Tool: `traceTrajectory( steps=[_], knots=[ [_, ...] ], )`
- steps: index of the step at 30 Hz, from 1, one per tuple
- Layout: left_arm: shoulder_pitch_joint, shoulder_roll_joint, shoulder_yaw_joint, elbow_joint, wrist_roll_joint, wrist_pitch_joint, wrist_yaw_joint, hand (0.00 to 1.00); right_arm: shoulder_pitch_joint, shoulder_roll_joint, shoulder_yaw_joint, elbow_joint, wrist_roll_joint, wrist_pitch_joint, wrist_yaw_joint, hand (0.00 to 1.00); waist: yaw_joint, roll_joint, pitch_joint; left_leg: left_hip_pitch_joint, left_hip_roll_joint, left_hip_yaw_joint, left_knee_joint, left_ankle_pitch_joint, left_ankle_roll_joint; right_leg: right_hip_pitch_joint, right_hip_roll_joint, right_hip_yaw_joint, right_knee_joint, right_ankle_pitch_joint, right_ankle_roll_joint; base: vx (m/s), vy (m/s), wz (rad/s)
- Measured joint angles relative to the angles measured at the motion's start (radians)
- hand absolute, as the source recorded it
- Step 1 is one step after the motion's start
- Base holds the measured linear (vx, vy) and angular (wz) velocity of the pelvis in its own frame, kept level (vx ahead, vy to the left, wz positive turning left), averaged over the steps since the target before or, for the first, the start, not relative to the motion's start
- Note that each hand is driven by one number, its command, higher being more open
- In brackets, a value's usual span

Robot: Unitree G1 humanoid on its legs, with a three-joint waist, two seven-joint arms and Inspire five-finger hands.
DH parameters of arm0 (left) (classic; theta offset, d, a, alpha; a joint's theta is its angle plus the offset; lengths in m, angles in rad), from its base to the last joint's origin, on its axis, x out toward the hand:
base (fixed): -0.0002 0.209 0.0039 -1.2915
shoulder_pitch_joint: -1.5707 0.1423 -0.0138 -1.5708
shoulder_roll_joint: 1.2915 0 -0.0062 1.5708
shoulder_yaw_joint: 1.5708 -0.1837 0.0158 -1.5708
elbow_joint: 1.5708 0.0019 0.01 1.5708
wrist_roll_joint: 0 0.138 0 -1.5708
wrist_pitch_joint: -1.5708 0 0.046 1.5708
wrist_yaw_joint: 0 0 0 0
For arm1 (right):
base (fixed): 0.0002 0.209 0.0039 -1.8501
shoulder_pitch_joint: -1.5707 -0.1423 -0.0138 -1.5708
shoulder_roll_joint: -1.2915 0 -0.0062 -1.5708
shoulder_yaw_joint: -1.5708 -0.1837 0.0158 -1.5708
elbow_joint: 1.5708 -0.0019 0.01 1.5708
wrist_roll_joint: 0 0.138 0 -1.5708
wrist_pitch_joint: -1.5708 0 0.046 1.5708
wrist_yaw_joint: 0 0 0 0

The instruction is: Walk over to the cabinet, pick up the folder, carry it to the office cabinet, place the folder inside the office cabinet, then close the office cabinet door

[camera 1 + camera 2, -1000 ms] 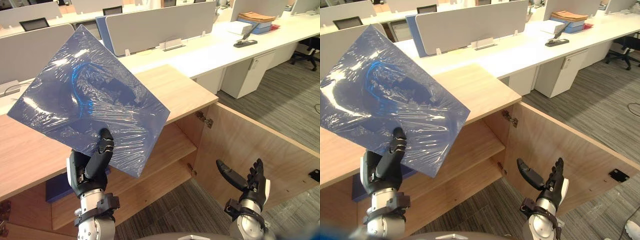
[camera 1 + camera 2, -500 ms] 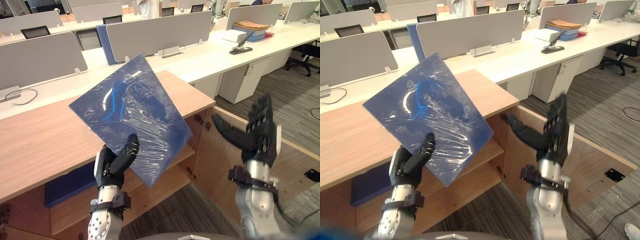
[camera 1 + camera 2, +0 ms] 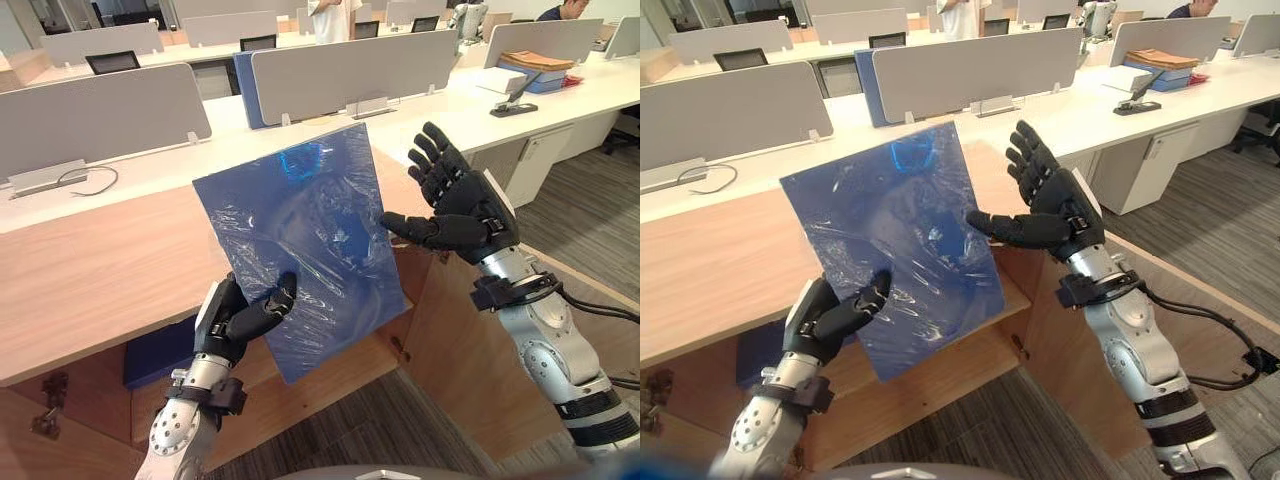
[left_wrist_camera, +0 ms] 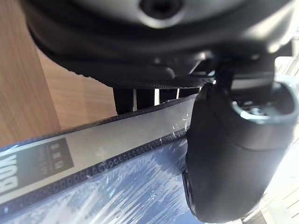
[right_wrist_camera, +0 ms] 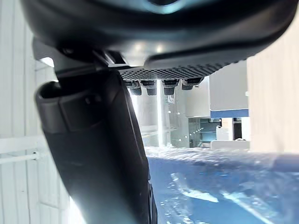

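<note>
The folder (image 3: 300, 240) is in the air in front of the office cabinet (image 3: 90, 280) - it is blue, wrapped in shiny clear film, and it stands almost upright with a lean, its face turned to the head camera. It covers part of the cabinet's wooden top and of the opening under it.

The left hand (image 3: 235, 320) has the folder by its left edge, about midway along it. The thumb (image 4: 233, 154) lies across the front face and the fingers are behind the sheet, so the edge is pinched between them; the left wrist view shows this pinch from very close.

The right hand (image 3: 460, 205) is raised at the folder's right edge. Its fingers are straight and spread wide, and they close on nothing. Only the thumb (image 5: 98, 154) reaches to the edge of the folder; if it presses there or is just beside it, I cannot tell.

The cabinet door (image 3: 470, 350) stands open on the right, below the right arm. Inside, on the shelf (image 3: 340, 365), a dark blue flat thing (image 3: 160, 355) lies at the left part.

Behind the cabinet runs a long white desk (image 3: 130, 180) with grey dividers (image 3: 90, 115). Further to the right a stack of papers (image 3: 540, 68) and a black stapler (image 3: 515, 103) are on that desk, well apart from the hands.
</note>
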Motion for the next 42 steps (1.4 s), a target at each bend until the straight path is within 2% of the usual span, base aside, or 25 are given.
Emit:
traceTrajectory(
  steps=[9, 15, 18, 20, 23, 29, 34, 35, 37, 38, 42],
  knots=[
    [-0.011, 0.068, 0.015, -0.104, -0.039, -0.006, -0.011, 0.0, -0.001, -0.036, 0.005, 0.072, 0.009, 0.003, -0.004, 1.0, 0.0, -0.005, 0.003, -0.003, -0.031, -0.024, -0.028, 0.014, 0.024, 0.001, -0.026, -0.024, -0.002, 0.003, 0.005, 0.01, 0.016, 0.08],
    [-0.011, 0.072, 0.052, -0.128, -0.037, -0.006, -0.009, 0.0, -0.001, -0.037, 0.005, 0.093, 0.008, 0.004, 0.02, 1.0, 0.0, -0.013, 0.01, 0.001, -0.042, -0.026, -0.044, 0.02, 0.031, -0.001, -0.032, -0.025, -0.003, 0.004, 0.008, 0.0, 0.0, 0.0],
    [-0.012, 0.091, 0.06, -0.157, -0.033, -0.02, -0.009, 0.0, -0.022, -0.116, 0.091, 0.093, 0.055, 0.006, 0.079, 1.0, 0.0, -0.016, 0.012, 0.002, -0.049, -0.026, -0.049, 0.02, 0.032, -0.001, -0.038, -0.025, -0.007, 0.005, 0.01, 0.02, 0.014, 0.0],
    [-0.031, 0.121, 0.046, -0.175, -0.03, -0.035, -0.02, 0.0, -0.073, -0.188, 0.225, 0.087, 0.099, 0.016, 0.146, 1.0, 0.002, -0.023, 0.016, 0.002, -0.049, -0.027, -0.049, 0.023, 0.036, 0.0, -0.038, -0.026, -0.007, 0.006, 0.011, 0.04, 0.011, 0.01],
    [-0.067, 0.138, 0.023, -0.178, -0.024, -0.065, -0.023, 0.0, -0.116, -0.234, 0.333, 0.073, 0.158, 0.042, 0.208, 1.0, 0.009, -0.031, 0.021, 0.002, -0.05, -0.031, -0.049, 0.023, 0.036, 0.002, -0.039, -0.03, -0.007, 0.007, 0.012, 0.02, 0.004, 0.03],
    [-0.093, 0.15, 0.011, -0.178, -0.034, -0.09, -0.015, 0.0, -0.201, -0.331, 0.366, 0.061, 0.214, 0.061, 0.253, 1.0, 0.013, -0.035, 0.022, 0.001, -0.054, -0.04, -0.053, 0.024, 0.037, 0.004, -0.044, -0.044, -0.007, 0.01, 0.016, 0.04, 0.017, 0.04],
    [-0.103, 0.131, 0.01, -0.177, -0.034, -0.114, -0.009, 0.0, -0.25, -0.339, 0.371, 0.061, 0.233, 0.065, 0.255, 1.0, 0.013, -0.034, 0.022, 0.0, -0.054, -0.041, -0.053, 0.024, 0.037, 0.003, -0.044, -0.046, -0.007, 0.01, 0.016, 0.04, 0.01, 0.01],
    [-0.103, 0.125, 0.01, -0.177, -0.034, -0.114, -0.009, 0.0, -0.251, -0.331, 0.37, 0.061, 0.233, 0.065, 0.255, 0.0, 0.014, -0.034, 0.022, 0.0, -0.054, -0.042, -0.053, 0.024, 0.037, 0.003, -0.044, -0.047, -0.007, 0.011, 0.016, 0.0, 0.0, 0.0],
    [-0.103, 0.116, 0.01, -0.172, -0.034, -0.114, -0.009, 0.0, -0.251, -0.324, 0.367, 0.062, 0.232, 0.066, 0.255, 0.0, 0.014, -0.034, 0.022, -0.002, -0.054, -0.042, -0.053, 0.024, 0.037, 0.002, -0.044, -0.049, -0.007, 0.013, 0.015, 0.04, 0.013, 0.01],
    [-0.103, 0.109, 0.01, -0.169, -0.034, -0.114, -0.009, 1.0, -0.251, -0.316, 0.362, 0.063, 0.231, 0.068, 0.253, 0.0, 0.014, -0.033, 0.022, -0.002, -0.054, -0.042, -0.052, 0.024, 0.037, 0.001, -0.044, -0.049, -0.007, 0.014, 0.016, 0.04, 0.017, 0.0],
    [-0.103, 0.096, 0.009, -0.153, -0.052, -0.116, -0.01, 1.0, -0.251, -0.285, 0.33, 0.068, 0.218, 0.07, 0.246, 0.0, 0.011, -0.026, 0.017, -0.005, -0.056, -0.042, -0.052, 0.025, 0.038, 0.0, -0.046, -0.051, -0.01, 0.019, 0.016, 0.04, 0.019, 0.0]
  ],
)
